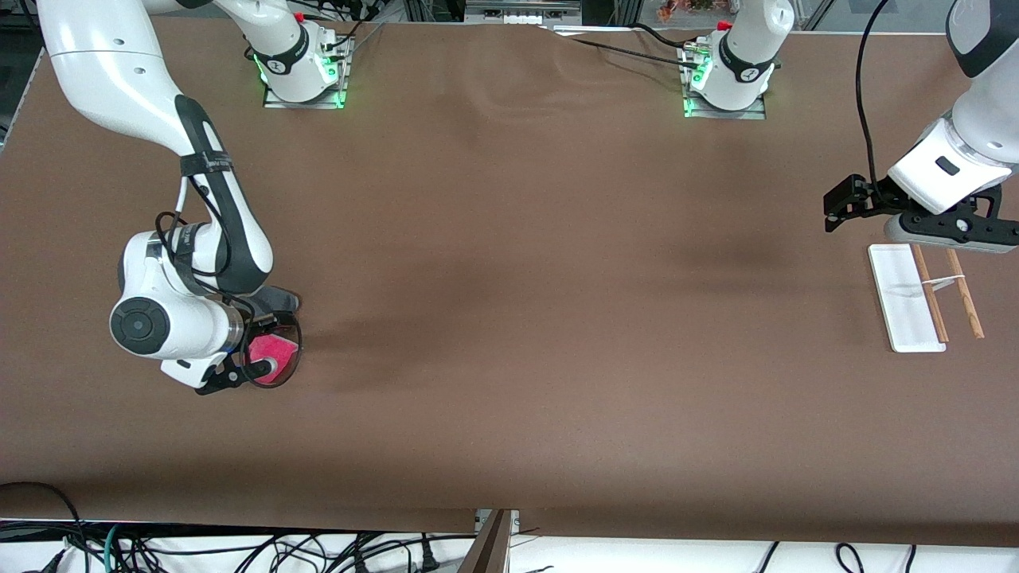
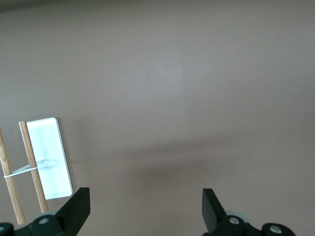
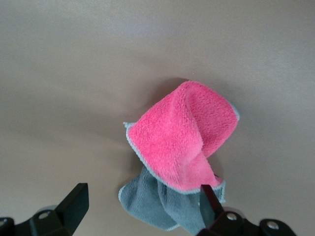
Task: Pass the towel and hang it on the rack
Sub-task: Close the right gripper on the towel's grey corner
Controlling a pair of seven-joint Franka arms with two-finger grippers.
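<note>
Right tool [image 3: 140, 209] wide apart, over the crumpled towel [image 3: 184, 137] lying on the table [image 1: 509, 318]. Left tool [image 2: 145, 209] wide apart, empty, above the table beside the rack [image 1: 907, 298].

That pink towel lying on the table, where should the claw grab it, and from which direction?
Probably from straight above, at the raised pink fold of the towel. It humps up off the table, giving the open right gripper, which is over it, something to pinch; the grey part lies flat.
</note>
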